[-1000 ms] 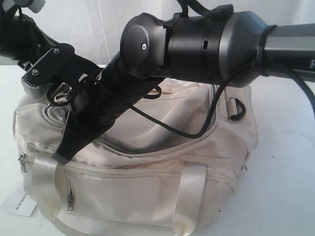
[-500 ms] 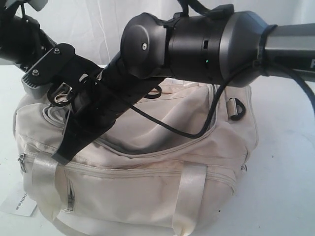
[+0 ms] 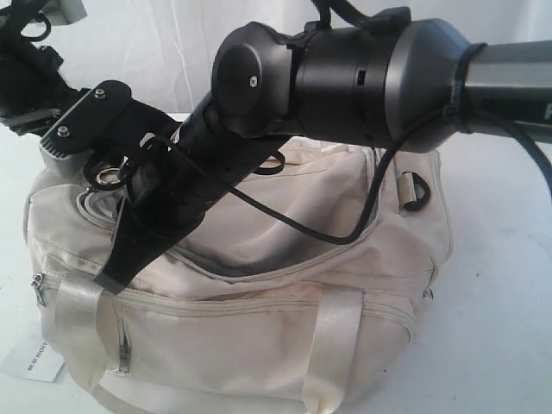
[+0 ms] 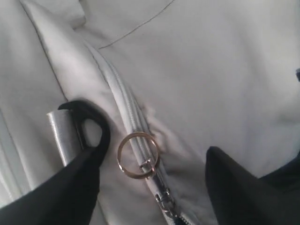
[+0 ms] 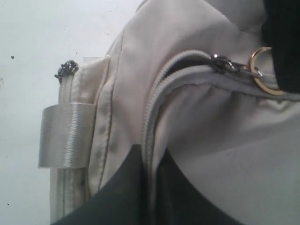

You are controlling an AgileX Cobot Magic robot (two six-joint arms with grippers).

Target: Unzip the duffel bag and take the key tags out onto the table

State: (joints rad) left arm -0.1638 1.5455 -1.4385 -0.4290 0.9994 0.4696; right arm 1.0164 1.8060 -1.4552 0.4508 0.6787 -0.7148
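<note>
White tabletop (image 3: 504,328) spreads under the scene, with a pale curtain (image 3: 155,43) behind it at 12 o'clock.

The left gripper (image 4: 154,152) stands open above the bag's top. Its two dark fingers (image 4: 70,187) are spread wide and grip nothing. Between them lies a gold split ring (image 4: 137,134), hooked to the metal zip pull (image 4: 161,199) on the top zip. Just beside one finger a black D-ring (image 4: 96,123) sits in a silvery strap loop (image 4: 63,136).

The right gripper (image 5: 149,152) is closed, pinching the zip edge of the duffel bag (image 3: 259,345) between its fingers. In the exterior view its arm (image 3: 371,78) comes in from 3 o'clock and reaches across the middle to the bag's 10 o'clock corner, where both grippers meet.

The cream duffel bag rests on the table, filling the middle of that view. Its top zip is parted along the front, and grey lining (image 3: 216,266) shows in the gap. Two satin straps (image 3: 332,345) run down its front face. A white paper label (image 3: 33,360) lies on the table at the bag's 8 o'clock.
</note>
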